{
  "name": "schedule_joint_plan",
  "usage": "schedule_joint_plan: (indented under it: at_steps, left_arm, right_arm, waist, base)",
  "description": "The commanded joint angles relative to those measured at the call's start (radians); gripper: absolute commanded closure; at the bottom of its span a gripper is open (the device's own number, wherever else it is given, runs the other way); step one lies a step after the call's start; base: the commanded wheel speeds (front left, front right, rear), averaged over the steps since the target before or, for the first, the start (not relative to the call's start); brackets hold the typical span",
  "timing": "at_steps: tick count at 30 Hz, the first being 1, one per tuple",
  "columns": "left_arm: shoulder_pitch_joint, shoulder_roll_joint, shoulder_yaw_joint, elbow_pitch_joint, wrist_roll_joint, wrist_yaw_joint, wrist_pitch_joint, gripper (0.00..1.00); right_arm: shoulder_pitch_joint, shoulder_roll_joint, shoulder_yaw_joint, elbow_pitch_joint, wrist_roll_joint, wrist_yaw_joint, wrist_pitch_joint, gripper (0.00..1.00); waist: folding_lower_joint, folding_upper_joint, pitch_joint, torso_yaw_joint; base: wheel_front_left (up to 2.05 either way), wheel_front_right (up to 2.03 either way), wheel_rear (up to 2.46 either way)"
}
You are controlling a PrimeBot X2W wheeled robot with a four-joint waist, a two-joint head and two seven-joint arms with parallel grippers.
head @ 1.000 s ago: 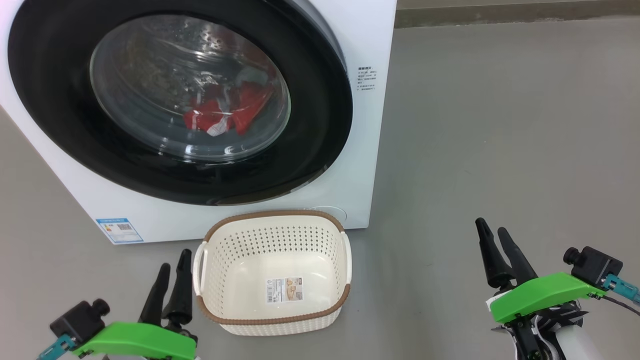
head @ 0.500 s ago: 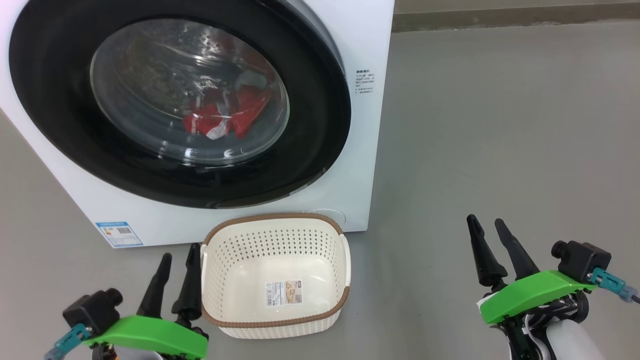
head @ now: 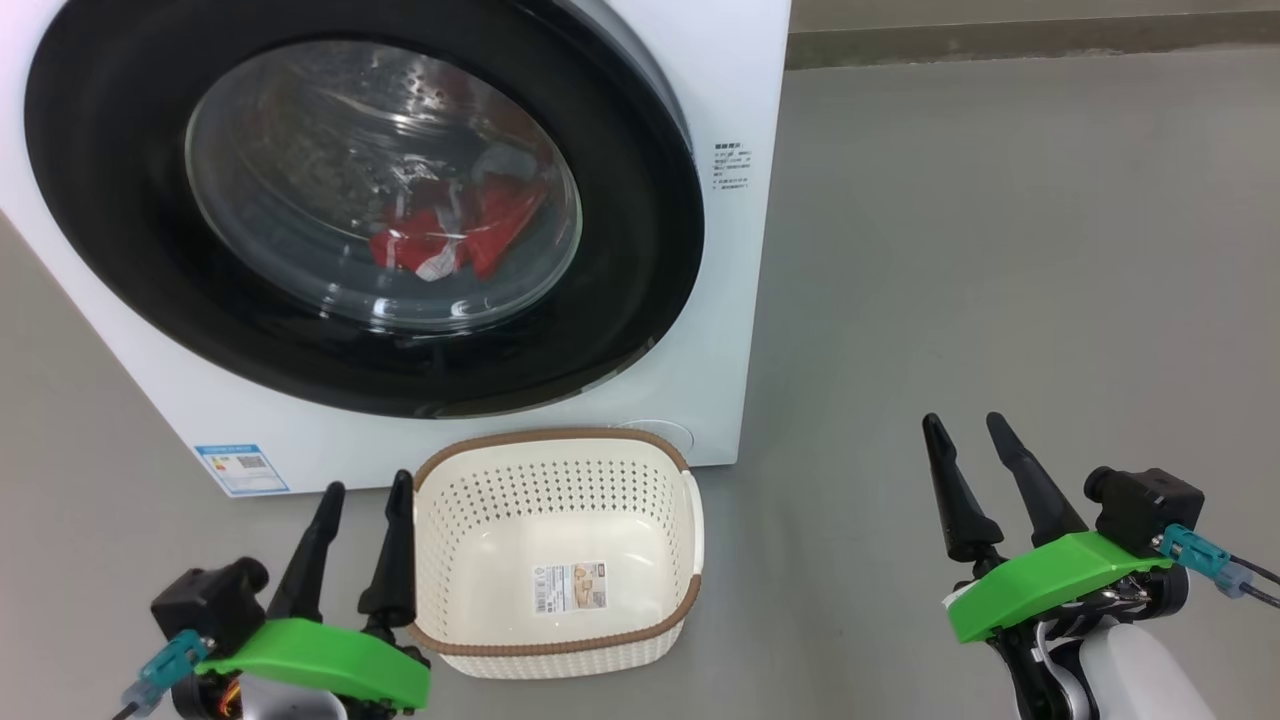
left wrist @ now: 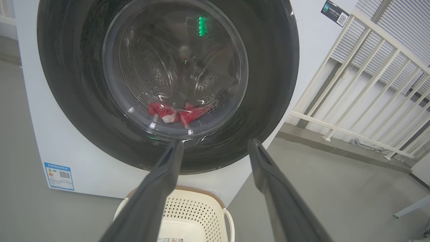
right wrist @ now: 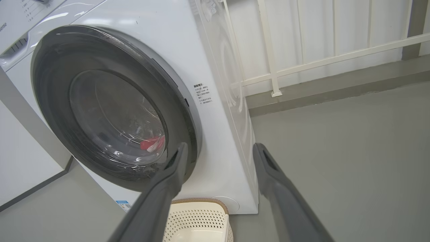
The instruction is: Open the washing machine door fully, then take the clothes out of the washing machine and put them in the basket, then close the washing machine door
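Note:
The white washing machine (head: 725, 300) stands before me with its black-rimmed round door (head: 620, 300) shut against the front. Through the glass I see the red clothes (head: 450, 240) lying low in the steel drum, also in the left wrist view (left wrist: 174, 113) and right wrist view (right wrist: 153, 143). On the floor just in front sits the cream basket (head: 555, 545), with only a paper label inside. My left gripper (head: 365, 492) hovers open at the basket's left rim. My right gripper (head: 965, 425) hangs open over bare floor to the right, apart from everything.
Grey floor (head: 1000, 250) stretches wide to the right of the machine. A white railing (left wrist: 362, 77) runs along the wall behind and beside it. A blue label (head: 243, 468) marks the machine's lower left front.
Both grippers have risen a little and edged toward the machine; the left one has come closer to the basket's left rim. The view itself has shifted slightly. Door, clothes and basket are unmoved.

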Motion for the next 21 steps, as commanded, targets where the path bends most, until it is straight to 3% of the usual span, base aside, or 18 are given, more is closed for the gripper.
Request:
schedule_joint_plan:
  at_steps: [1, 21]
  left_arm:
    - [-0.055, 0.021, 0.017, -0.022, 0.036, 0.003, -0.015, 0.00]
    - [-0.099, 0.026, 0.011, -0.035, 0.278, 0.002, -0.074, 0.00]
  right_arm:
    - [-0.056, -0.009, 0.021, -0.027, -0.042, -0.001, -0.016, 0.00]
    - [-0.100, -0.013, 0.052, -0.038, -0.278, -0.001, -0.075, 0.00]
  waist:
    - [-0.0001, 0.0000, 0.001, 0.004]
    - [-0.0001, 0.0000, 0.019, 0.007]
  base:
    - [0.00, 0.00, 0.00]
    - [0.00, 0.00, 0.00]
